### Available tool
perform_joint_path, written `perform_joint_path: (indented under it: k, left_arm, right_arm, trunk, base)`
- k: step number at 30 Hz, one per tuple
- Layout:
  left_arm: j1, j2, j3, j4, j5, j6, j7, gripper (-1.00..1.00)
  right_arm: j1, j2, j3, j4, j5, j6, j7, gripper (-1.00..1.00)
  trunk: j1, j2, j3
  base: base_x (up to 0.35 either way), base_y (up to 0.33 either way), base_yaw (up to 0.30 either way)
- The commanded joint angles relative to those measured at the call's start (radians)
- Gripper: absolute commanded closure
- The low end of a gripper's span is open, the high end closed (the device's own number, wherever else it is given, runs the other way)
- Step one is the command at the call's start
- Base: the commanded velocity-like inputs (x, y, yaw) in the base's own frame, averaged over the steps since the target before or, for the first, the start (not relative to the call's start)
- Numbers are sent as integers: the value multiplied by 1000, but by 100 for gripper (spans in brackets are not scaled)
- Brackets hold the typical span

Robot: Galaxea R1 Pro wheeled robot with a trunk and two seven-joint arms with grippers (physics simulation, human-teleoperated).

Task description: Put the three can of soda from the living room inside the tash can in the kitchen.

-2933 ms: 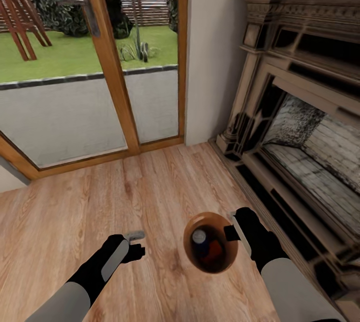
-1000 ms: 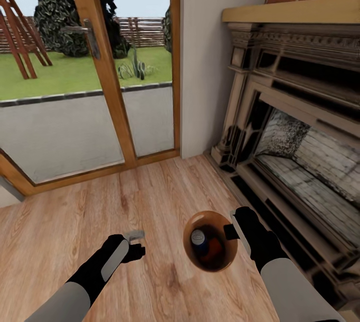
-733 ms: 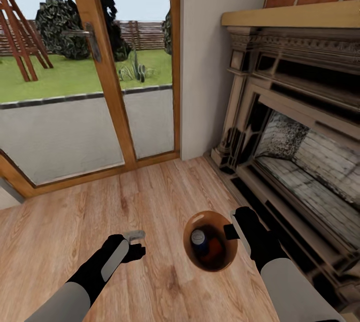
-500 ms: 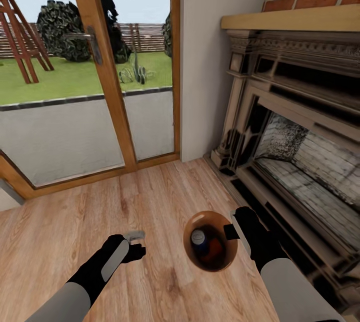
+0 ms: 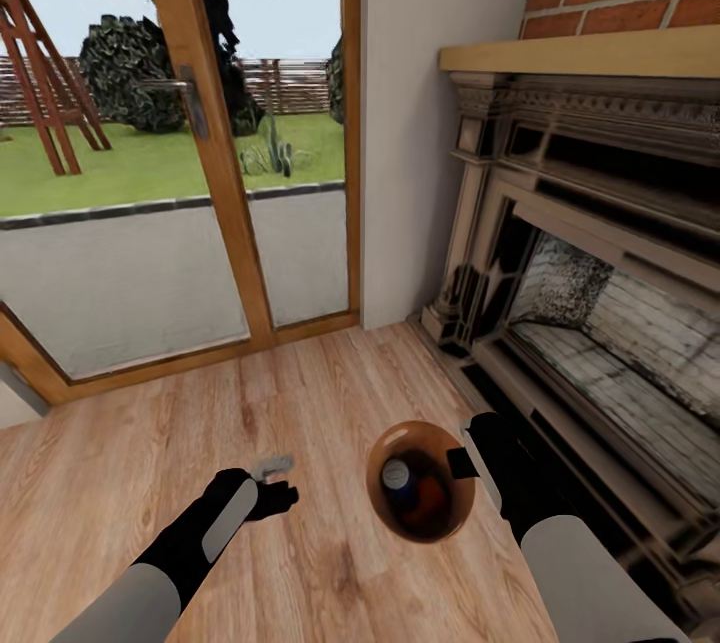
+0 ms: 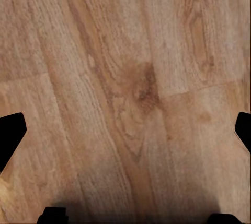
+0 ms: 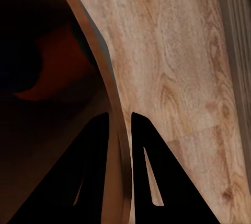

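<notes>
My right wrist view shows right gripper clamped on trash can rim; left gripper open, empty, over wood floor beside fireplace.

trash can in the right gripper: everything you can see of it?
The small round bin with a tan-brown wood-like inside hangs above the light wood floor, mouth up toward the head camera. The right gripper is shut on its rim, one finger inside the wall and one outside. Inside lie a blue can with a silver top and something orange-red beside it. Its outer wall is barely visible.
</notes>
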Motion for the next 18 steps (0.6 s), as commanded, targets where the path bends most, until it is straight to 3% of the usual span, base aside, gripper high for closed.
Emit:
perform_joint_path:
  k: [1, 18]
  left_arm:
    - [0, 0, 0, 0, 0, -2, -3, -100]
    - [0, 0, 0, 0, -2, -20, -15, -100]
  right_arm:
    - [0, 0, 0, 0, -10, 0, 4, 100]
    - [0, 0, 0, 1, -11, 0, 4, 100]
  trunk:
    - [0, 0, 2]
    - [0, 0, 29]
  base:
    - [0, 0, 0]
    - [0, 0, 0]
